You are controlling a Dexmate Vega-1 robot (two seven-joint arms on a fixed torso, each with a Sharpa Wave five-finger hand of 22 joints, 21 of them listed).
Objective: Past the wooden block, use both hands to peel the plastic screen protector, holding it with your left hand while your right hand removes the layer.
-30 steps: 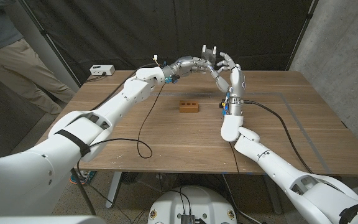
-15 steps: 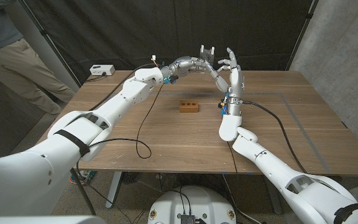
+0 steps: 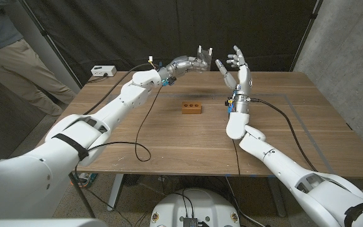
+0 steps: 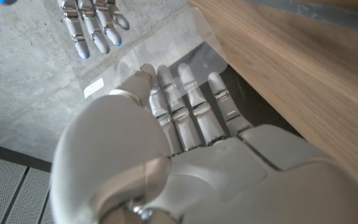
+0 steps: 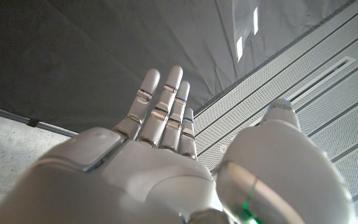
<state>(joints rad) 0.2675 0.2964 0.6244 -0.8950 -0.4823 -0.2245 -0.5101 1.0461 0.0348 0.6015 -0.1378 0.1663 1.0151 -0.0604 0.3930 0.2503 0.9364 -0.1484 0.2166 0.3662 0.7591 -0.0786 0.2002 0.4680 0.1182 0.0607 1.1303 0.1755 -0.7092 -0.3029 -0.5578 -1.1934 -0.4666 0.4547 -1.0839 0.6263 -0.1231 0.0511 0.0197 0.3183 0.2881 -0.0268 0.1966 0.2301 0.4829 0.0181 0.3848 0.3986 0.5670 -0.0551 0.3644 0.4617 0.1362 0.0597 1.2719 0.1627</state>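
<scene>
1. I am holding my left hand [image 3: 191, 63] raised above the far side of the brown wooden table [image 3: 295, 126], thumb and fingers pinching the thin clear plastic screen protector [image 3: 205, 51].
2. I am keeping my right hand [image 3: 236, 65] upright just beside the sheet, fingers spread, apart from it.
3. The small rectangular wooden block [image 3: 191, 107] is lying nearer me, mid-table.

clear screen protector [image 3: 205, 51], tan wooden block [image 3: 191, 107], brown wood-grain table [image 3: 169, 135], black curtain [image 3: 137, 25]
</scene>
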